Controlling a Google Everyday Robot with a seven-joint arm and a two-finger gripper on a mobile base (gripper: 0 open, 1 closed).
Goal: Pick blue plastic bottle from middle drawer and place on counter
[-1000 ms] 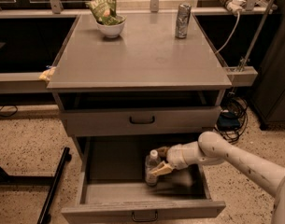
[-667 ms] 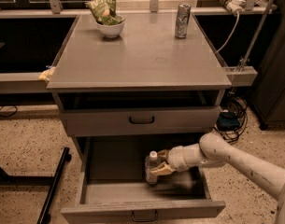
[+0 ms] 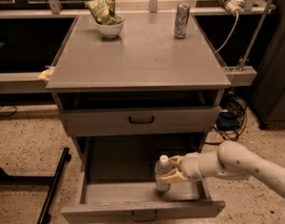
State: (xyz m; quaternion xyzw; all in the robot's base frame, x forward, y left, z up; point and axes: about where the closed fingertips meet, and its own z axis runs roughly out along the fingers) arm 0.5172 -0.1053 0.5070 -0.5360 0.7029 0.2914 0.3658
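Note:
The plastic bottle point(image 3: 162, 172), clear with a white cap, stands upright inside the open middle drawer point(image 3: 100, 192), right of its middle. My gripper point(image 3: 172, 168) reaches in from the right on a white arm, and its tan fingers point(image 3: 171, 176) sit on either side of the bottle's body, closed against it. The bottle's base is level with the drawer floor; I cannot tell whether it rests there. The counter point(image 3: 142, 55) is the grey cabinet top above.
A white bowl with a green bag point(image 3: 107, 21) stands at the counter's back left and a silver patterned can point(image 3: 181, 20) at its back right. The shallower upper drawer point(image 3: 141, 120) is slightly open. Cables hang at the right; a black bar lies at the left.
The bottle and gripper have moved a little to the right in the drawer. The arm has shifted a little up and to the right.

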